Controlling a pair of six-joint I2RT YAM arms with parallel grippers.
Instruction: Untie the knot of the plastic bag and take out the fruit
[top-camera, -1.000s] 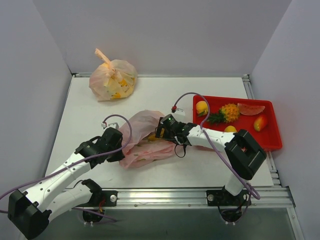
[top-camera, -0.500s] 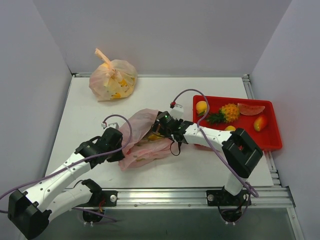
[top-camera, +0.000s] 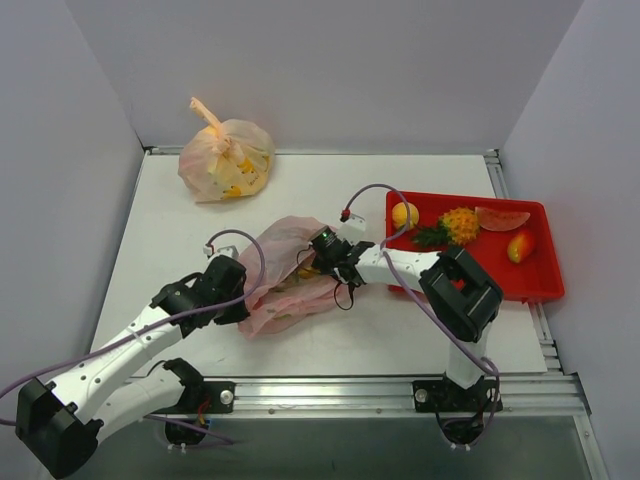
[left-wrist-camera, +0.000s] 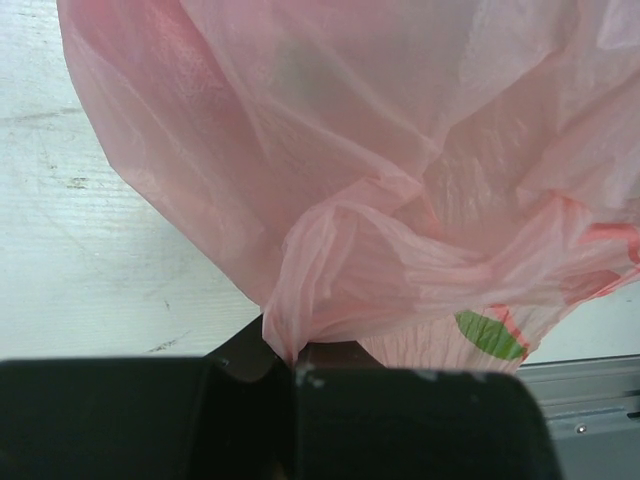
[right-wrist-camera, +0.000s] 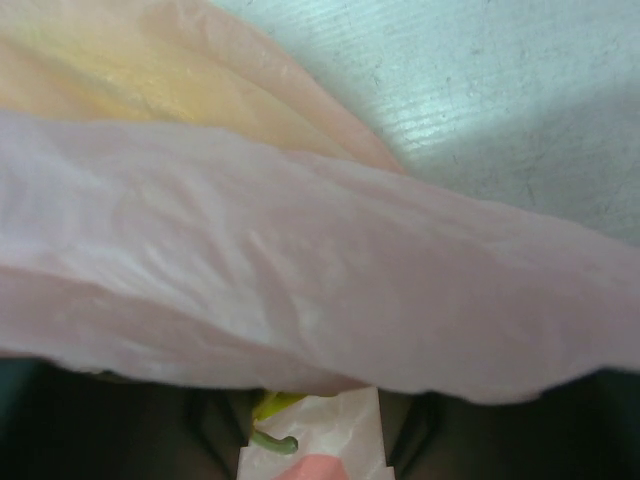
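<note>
The pink plastic bag (top-camera: 283, 283) lies slumped in the middle of the table, and no knot shows on it. My left gripper (top-camera: 237, 303) is at its left side, shut on a pinch of the pink film (left-wrist-camera: 300, 320). My right gripper (top-camera: 320, 252) is pushed into the bag's right side. In the right wrist view the film (right-wrist-camera: 320, 270) drapes over the gripper (right-wrist-camera: 312, 425). Its jaws stand apart, with a yellow-green fruit bit (right-wrist-camera: 272, 405) between them. Yellow fruit (top-camera: 303, 272) shows faintly through the bag. A pineapple (top-camera: 458, 224) lies in the red tray (top-camera: 545, 290).
The tray at the right also holds an orange (top-camera: 403, 213), a watermelon slice (top-camera: 502, 217) and a red-yellow fruit (top-camera: 520, 245). A paler orange tied bag (top-camera: 226, 158) sits at the back left. Metal rails run along the table's near and right edges.
My right gripper has moved left and deeper into the pink bag, its arm folding leftward. My left gripper has kept its hold and has not moved.
</note>
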